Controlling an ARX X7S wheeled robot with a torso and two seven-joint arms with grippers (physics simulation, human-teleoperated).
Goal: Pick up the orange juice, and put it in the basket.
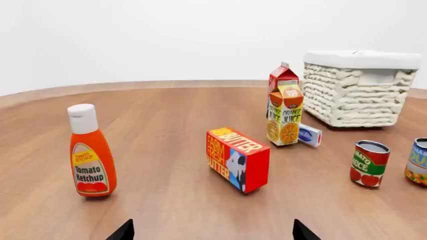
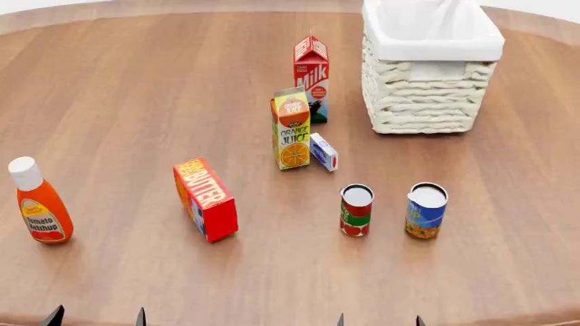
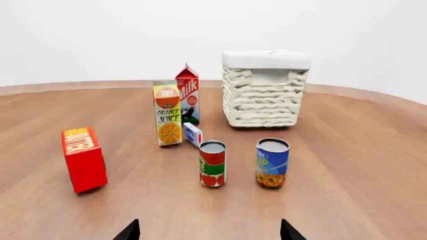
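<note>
The orange juice carton [image 2: 291, 128] stands upright mid-table, just in front of the red-and-white Milk carton [image 2: 311, 79]. It also shows in the left wrist view [image 1: 285, 114] and the right wrist view [image 3: 168, 113]. The cream wicker basket [image 2: 426, 95] with a white liner stands at the far right, also in the left wrist view [image 1: 357, 95] and the right wrist view [image 3: 263, 95]. My left gripper [image 2: 95, 318] and right gripper [image 2: 379, 320] sit at the near table edge, both open and empty, far from the carton.
A red BUTTER box [image 2: 206, 199] lies left of centre. A ketchup bottle [image 2: 39, 202] stands at the left. Two cans [image 2: 356, 210] [image 2: 426, 210] stand in front of the juice. A small white-blue box [image 2: 324, 151] lies beside the juice.
</note>
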